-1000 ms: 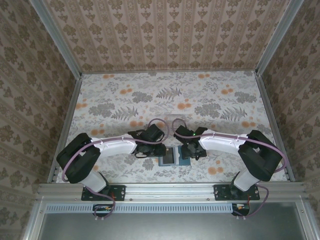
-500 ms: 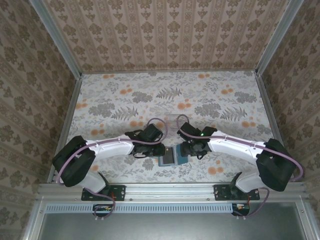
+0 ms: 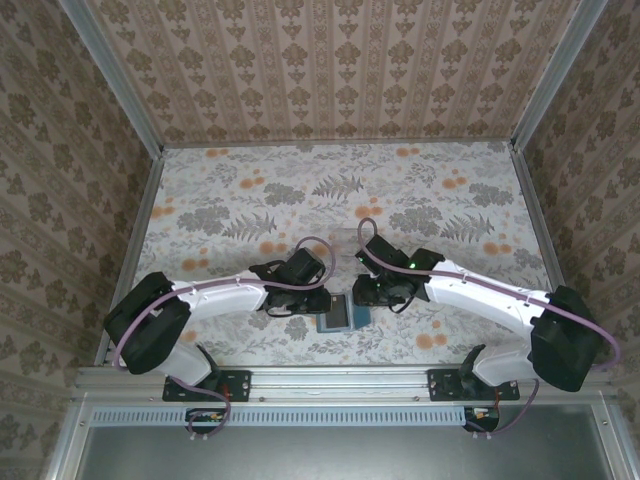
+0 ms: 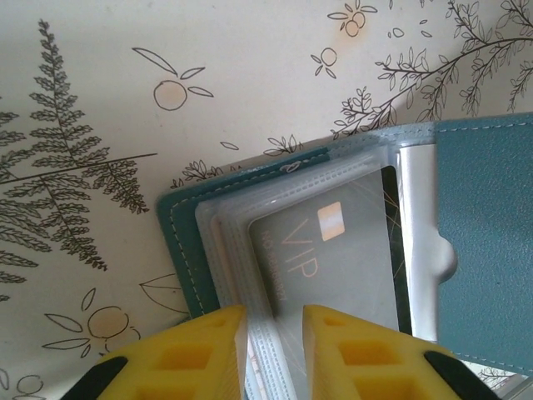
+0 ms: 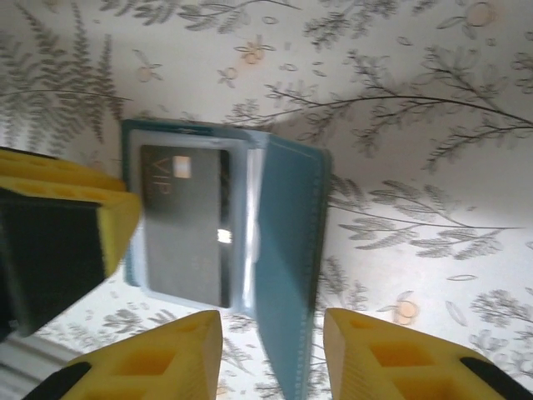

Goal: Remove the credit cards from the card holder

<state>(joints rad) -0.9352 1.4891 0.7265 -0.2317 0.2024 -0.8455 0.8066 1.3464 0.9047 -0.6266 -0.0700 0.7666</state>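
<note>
- Card holder point(image 3: 337, 315): small teal wallet, lying open on the floral table point(image 3: 250, 200), near the table's front edge and between the two grippers.
- Look of the holder, left wrist view: teal cover with pale stitching along the rim. A stack of clear plastic sleeves point(image 4: 225, 250) lies over one panel, their layered edges showing as stepped pale lines.
- The other panel is a plain teal pocket face with a small rounded notch cut in its edge.
- Credit card point(image 4: 333, 258): dark grey, flat in the top clear sleeve, marked "VIP" in thin letters with a small gold chip beside them. It sits wholly within the holder's outline.
- I cannot make out a second, pale card.
- Right wrist view: same dark card in its sleeve on one half. The plain teal panel next to it looks lifted or tilted at the fold; I cannot tell how far.
- Left gripper point(image 4: 275, 321): at the sleeve side of the holder. Yellow fingers point(image 4: 191, 350) are close together, with the sleeve stack's edge running into the narrow gap between them.
- I cannot tell whether they actually pinch the sleeves.
- Right gripper point(image 5: 272, 329): at the holder's plain-panel side. Its fingers stand well apart, straddling the end of the teal panel; no clear contact with it on either side.
- Top view: both grippers are right at the holder, one on each side.
</note>
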